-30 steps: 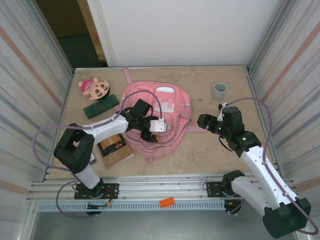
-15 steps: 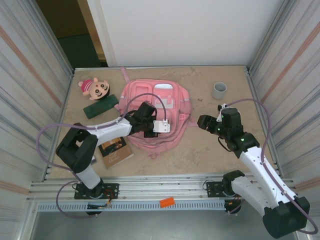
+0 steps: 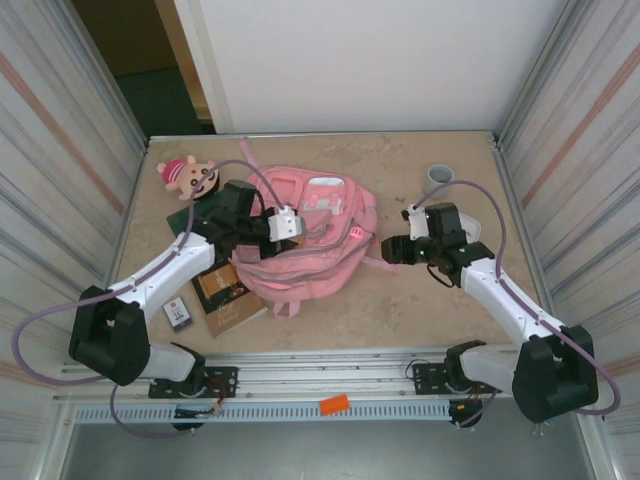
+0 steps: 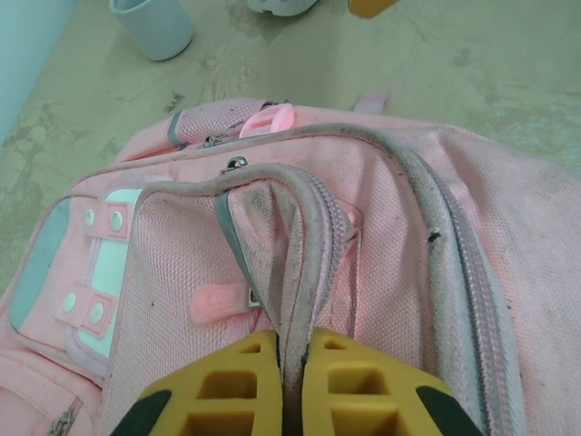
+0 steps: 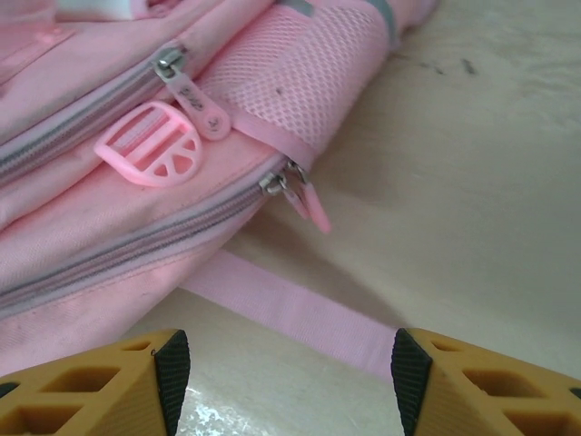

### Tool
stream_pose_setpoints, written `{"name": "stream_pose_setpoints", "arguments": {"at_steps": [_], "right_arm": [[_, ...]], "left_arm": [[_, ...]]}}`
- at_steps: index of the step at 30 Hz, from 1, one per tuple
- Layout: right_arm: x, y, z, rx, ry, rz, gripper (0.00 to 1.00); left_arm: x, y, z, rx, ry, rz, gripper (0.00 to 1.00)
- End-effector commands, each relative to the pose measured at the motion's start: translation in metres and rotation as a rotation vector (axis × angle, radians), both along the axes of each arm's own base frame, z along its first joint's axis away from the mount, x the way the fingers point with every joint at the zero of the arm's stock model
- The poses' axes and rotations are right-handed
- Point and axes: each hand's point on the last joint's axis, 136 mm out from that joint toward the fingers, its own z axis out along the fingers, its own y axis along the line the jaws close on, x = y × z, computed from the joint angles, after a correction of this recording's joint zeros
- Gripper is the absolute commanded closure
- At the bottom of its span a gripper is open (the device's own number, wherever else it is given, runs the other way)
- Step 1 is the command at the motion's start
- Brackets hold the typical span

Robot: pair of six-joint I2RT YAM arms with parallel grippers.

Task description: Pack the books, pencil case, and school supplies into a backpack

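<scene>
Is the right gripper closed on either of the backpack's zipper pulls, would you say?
No, the right gripper stands open, clear of the nearer zipper pull.

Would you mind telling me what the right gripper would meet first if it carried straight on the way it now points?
Probably the pink strap lying on the table ahead of the open right gripper, then the backpack behind it; depth is hard to judge.

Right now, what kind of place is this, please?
Probably an enclosed robot test cell: ribbed panel walls around a beige table, robot arms bolted at its near edge, a pink backpack laid out.
</scene>
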Motion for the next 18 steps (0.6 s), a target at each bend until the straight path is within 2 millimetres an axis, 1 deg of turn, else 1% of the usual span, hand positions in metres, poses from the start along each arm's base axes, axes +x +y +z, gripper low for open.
{"name": "stream_pose_setpoints", "arguments": {"at_steps": [1, 4, 6, 9, 11, 15, 16, 18], "right_arm": [[0.011, 0.016, 0.018, 0.100, -0.135, 0.161, 0.39], [0.020, 0.014, 0.021, 0.190, -0.163, 0.163, 0.42], [0.023, 0.017, 0.021, 0.214, -0.165, 0.177, 0.45], [0.022, 0.025, 0.015, 0.246, -0.132, 0.223, 0.52], [0.022, 0.029, 0.010, 0.264, -0.101, 0.244, 0.58], [0.022, 0.036, 0.001, 0.287, -0.056, 0.268, 0.63], [0.022, 0.037, -0.001, 0.293, -0.042, 0.273, 0.66], [0.021, 0.041, -0.002, 0.309, -0.021, 0.290, 0.75]], "left_arm": [[-0.010, -0.006, 0.066, -0.167, -0.075, -0.092, 1.00], [-0.008, -0.001, 0.074, -0.191, -0.081, -0.092, 1.00], [-0.007, 0.000, 0.075, -0.195, -0.082, -0.090, 1.00], [-0.005, 0.002, 0.076, -0.198, -0.083, -0.087, 1.00], [-0.004, 0.002, 0.079, -0.207, -0.080, -0.087, 1.00], [-0.001, 0.002, 0.083, -0.223, -0.074, -0.089, 1.00], [-0.001, 0.001, 0.084, -0.226, -0.074, -0.090, 1.00], [0.000, 0.001, 0.086, -0.230, -0.075, -0.090, 1.00]]}}
